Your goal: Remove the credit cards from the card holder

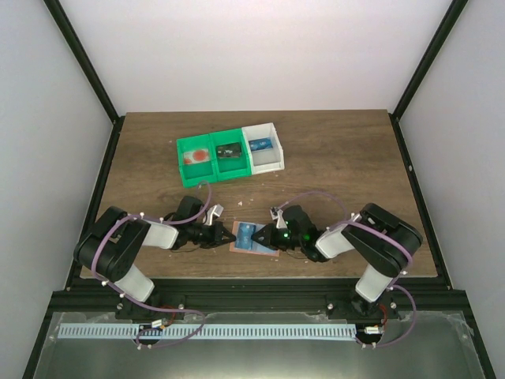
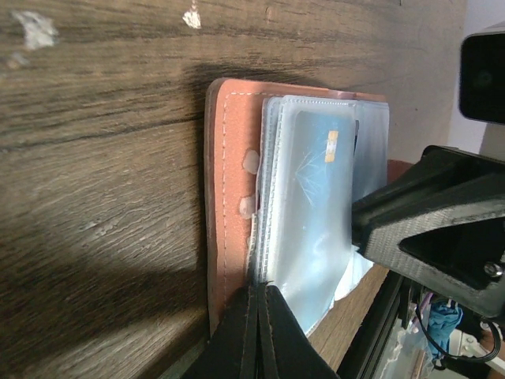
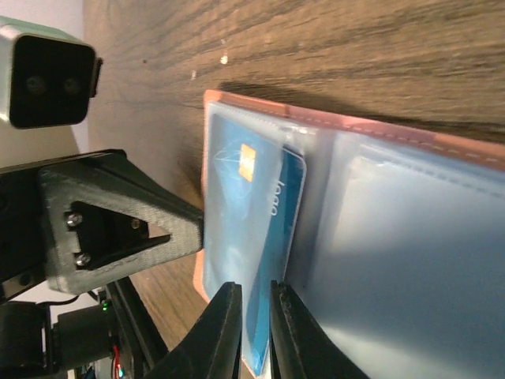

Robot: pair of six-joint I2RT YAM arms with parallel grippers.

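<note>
The salmon-pink card holder (image 1: 239, 246) lies open near the table's front edge, between both grippers. Its clear sleeves show in the left wrist view (image 2: 229, 158) and the right wrist view (image 3: 394, 134). My left gripper (image 1: 227, 235) is shut on the edge of the clear sleeves (image 2: 262, 290). My right gripper (image 1: 268, 237) is slightly open at the near edge of a blue credit card (image 3: 264, 213), which sticks partly out of its sleeve; its gripper point there is (image 3: 256, 320). The blue card shows through the sleeve in the left wrist view (image 2: 316, 197). I see no dark card in the holder.
Two joined green bins (image 1: 209, 156) and a white bin (image 1: 264, 146) stand at the table's middle back. They hold a red thing, a dark card-like thing (image 1: 230, 151) and a blue card-like thing (image 1: 261, 144). Black frame posts border the table.
</note>
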